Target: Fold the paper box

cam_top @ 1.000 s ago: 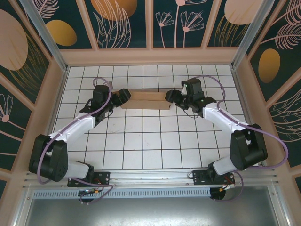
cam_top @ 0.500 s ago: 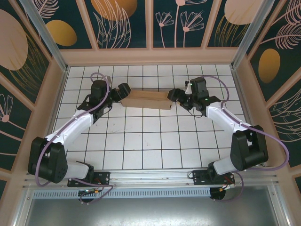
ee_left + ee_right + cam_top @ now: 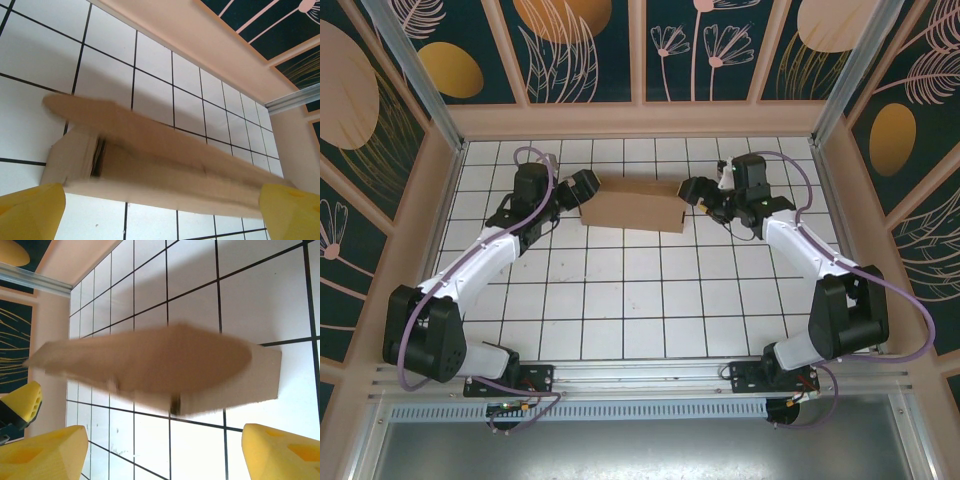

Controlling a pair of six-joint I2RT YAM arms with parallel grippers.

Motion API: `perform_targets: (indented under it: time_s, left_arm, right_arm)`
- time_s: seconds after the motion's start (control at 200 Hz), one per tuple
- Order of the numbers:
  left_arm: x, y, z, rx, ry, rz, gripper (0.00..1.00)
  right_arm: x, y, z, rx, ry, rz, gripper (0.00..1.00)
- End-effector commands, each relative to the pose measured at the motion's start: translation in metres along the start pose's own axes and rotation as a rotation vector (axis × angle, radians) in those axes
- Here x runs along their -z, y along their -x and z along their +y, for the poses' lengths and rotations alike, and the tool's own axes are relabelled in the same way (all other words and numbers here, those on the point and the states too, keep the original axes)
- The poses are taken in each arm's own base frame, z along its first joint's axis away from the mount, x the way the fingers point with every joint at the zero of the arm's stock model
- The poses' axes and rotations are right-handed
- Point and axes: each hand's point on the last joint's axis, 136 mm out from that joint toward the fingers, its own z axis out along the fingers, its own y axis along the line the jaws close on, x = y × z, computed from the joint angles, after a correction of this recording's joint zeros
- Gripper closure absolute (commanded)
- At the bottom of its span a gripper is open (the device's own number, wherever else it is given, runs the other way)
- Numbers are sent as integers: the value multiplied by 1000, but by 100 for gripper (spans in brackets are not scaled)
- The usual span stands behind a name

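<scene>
The paper box (image 3: 635, 205) is a long, shallow brown cardboard shape lying on the white tiled floor (image 3: 630, 300) near the back. My left gripper (image 3: 582, 190) stands at its left end and my right gripper (image 3: 693, 190) at its right end. In the left wrist view the box (image 3: 165, 160) is blurred and lies just beyond the open gripper (image 3: 162, 220), whose yellow fingertips (image 3: 30, 212) hold nothing. The right wrist view shows the box (image 3: 150, 365) blurred ahead of the open gripper (image 3: 162, 452), with bare tile between its fingers (image 3: 282, 450).
Wooden walls (image 3: 640, 120) with dark floral panels close in the floor at the back and sides. A metal rail (image 3: 650, 375) runs along the near edge by the arm bases. Bare tile stretches from the box toward the bases.
Both grippers have moved toward the back wall and opened wider. The box has stayed in place and now shows a broader face from above.
</scene>
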Motion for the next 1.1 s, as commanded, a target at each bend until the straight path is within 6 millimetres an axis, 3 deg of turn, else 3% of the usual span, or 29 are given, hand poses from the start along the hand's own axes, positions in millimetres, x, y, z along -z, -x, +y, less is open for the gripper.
perform_targets:
  time_s: [0.0,0.275,0.435,0.56,0.676,0.836,1.011,1.096]
  left_arm:
    - [3,15,-13,-31,-34,-23,1]
    - [11,18,-18,-39,-57,-48,1]
    - [23,24,-19,-74,-42,-76,2]
    - [54,42,-16,-140,23,-177,2]
    - [86,57,-20,-196,46,-270,2]
    - [94,33,-10,-226,53,-196,2]
    - [104,21,-3,-374,79,-156,1]
    - [105,22,-4,-394,85,-153,1]
  right_arm:
    - [2,12,7,12,29,-4,19]
    - [-1,10,7,22,52,4,19]
    - [7,10,11,85,53,-16,22]
    - [35,19,15,191,-9,-84,23]
    - [58,27,17,291,-63,-170,32]
    - [68,25,16,410,-94,-216,40]
    - [84,17,46,658,-38,-306,38]
    - [86,20,60,642,-35,-336,36]
